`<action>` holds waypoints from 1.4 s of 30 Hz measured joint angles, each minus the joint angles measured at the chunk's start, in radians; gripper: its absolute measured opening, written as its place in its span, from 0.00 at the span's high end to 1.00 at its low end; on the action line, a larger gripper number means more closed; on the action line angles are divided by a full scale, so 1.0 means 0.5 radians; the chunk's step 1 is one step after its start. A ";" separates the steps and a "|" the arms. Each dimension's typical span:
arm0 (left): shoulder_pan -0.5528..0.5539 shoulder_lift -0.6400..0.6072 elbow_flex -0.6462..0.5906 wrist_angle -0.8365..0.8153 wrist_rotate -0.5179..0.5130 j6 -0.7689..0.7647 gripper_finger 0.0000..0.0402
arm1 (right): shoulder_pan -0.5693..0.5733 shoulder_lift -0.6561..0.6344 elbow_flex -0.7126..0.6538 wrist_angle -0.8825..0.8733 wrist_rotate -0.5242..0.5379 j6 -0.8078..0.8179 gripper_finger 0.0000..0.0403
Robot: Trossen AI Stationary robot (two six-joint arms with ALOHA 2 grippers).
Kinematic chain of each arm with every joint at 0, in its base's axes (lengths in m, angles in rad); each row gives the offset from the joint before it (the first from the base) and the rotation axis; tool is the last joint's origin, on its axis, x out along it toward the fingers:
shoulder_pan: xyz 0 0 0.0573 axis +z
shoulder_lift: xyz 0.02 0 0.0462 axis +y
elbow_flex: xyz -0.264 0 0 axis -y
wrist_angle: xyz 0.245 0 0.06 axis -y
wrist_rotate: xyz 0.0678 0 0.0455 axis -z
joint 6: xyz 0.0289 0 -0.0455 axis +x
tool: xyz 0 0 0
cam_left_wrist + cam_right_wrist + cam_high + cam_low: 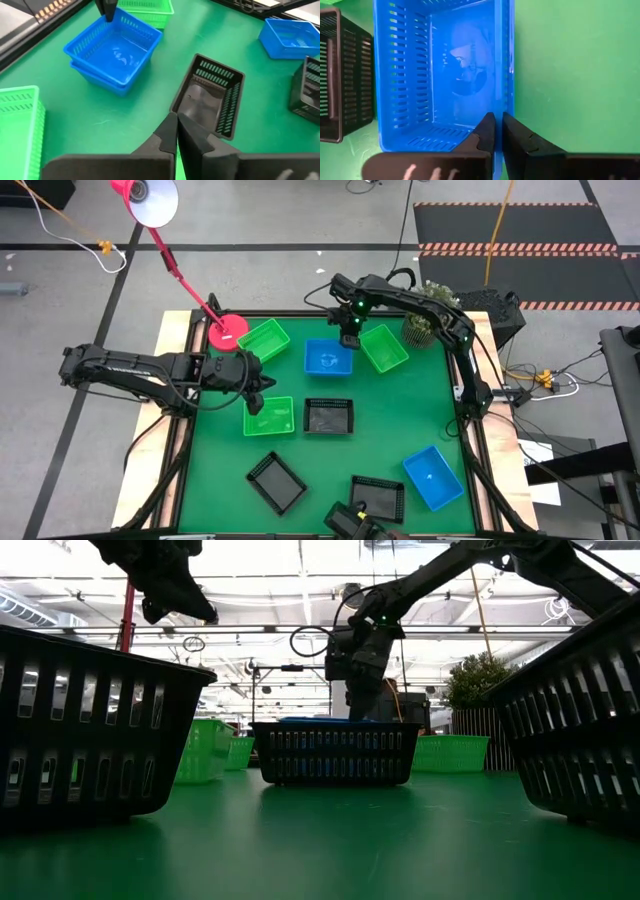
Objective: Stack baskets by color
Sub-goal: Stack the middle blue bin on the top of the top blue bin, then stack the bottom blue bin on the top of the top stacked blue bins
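Two blue baskets (328, 358) sit nested at the far middle of the green mat, and my right gripper (498, 131) is shut on the upper one (112, 50). My left gripper (176, 131) hangs shut and empty above the far edge of a green basket (268, 416) at the left. Two more green baskets (262, 340) (384, 347) flank the blue pair. A black mesh basket (328, 417) stands in the middle, with two others (276, 482) (378, 495) near the front. A third blue basket (433, 477) rests at the near right. My right gripper pinches the upper blue basket's far long wall (503, 107) close to its right corner, one finger inside the basket and one outside. The fingers (107, 11) come from above, slanting down. The basket sits level, nested in the blue basket below it.
A round pink lamp base (228, 330) with a slanting pink pole stands at the far left corner. A potted plant (425, 325) stands at the far right. Bare green mat (400, 415) lies between the middle black basket and the right edge.
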 joint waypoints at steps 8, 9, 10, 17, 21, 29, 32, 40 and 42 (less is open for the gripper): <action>0.000 0.000 0.000 0.000 -0.016 0.000 0.99 | 0.003 0.000 0.000 0.004 -0.001 0.006 0.90; 0.000 0.000 0.000 0.000 -0.016 0.000 0.99 | 0.003 -0.001 0.000 0.008 -0.001 0.006 0.88; 0.000 0.000 0.000 0.000 -0.016 0.000 0.99 | 0.004 -0.001 0.000 0.008 0.001 0.009 0.86; 0.000 0.000 0.000 0.001 -0.016 0.000 0.97 | 0.006 -0.001 0.000 0.005 0.074 0.063 0.73; 0.000 0.000 0.000 0.002 -0.016 -0.010 0.99 | 0.017 -0.001 0.000 0.007 0.254 0.167 0.67; -0.002 0.000 0.000 0.005 -0.016 -0.053 0.96 | 0.054 -0.148 -0.002 -0.088 0.258 0.480 0.65; -0.002 0.001 0.000 0.005 -0.016 -0.054 0.96 | 0.088 -0.249 -0.002 -0.127 0.259 0.628 0.65; -0.009 0.001 0.000 0.005 -0.014 -0.077 0.98 | 0.224 -0.545 -0.002 -0.212 0.290 0.971 0.65; -0.019 0.001 -0.001 0.005 -0.014 -0.106 0.96 | 0.267 -0.616 -0.002 -0.258 0.364 1.064 0.65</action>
